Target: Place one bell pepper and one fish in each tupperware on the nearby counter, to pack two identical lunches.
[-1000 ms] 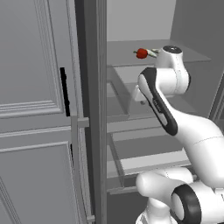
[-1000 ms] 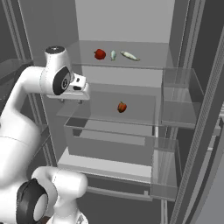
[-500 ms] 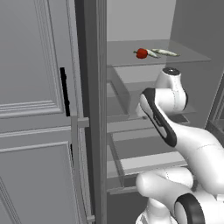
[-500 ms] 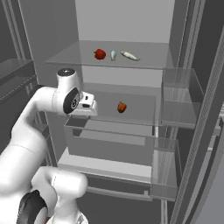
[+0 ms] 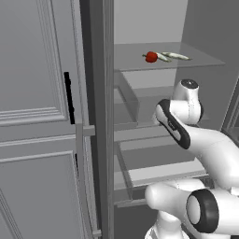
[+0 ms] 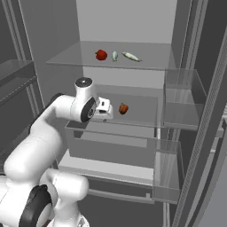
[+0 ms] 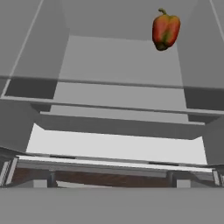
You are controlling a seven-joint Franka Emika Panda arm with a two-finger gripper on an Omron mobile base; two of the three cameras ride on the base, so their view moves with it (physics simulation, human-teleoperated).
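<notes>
Right base view: an open fridge holds two bell peppers and two fish. On the top glass shelf (image 6: 71, 60) one red pepper (image 6: 101, 55) sits at the left, a fish (image 6: 115, 56) just beside it seen end-on, and a second fish (image 6: 131, 56) lying slantwise to the right. The other pepper (image 6: 123, 108) rests on the middle shelf (image 6: 142, 116), near the gripper (image 6: 107, 111) and a little to its right.

The peppers are small, glossy and roundish; the lower one, seen close in the hand view (image 7: 166, 29), is red streaked with orange-yellow and has a short green stem. The fish are slim, pale and silvery.

The left base view shows the top-shelf pepper (image 5: 151, 57) with both fish (image 5: 175, 56) to its right. The gripper's fingers cannot be made out clearly; nothing appears between them, and the pepper lies apart from it.
</notes>
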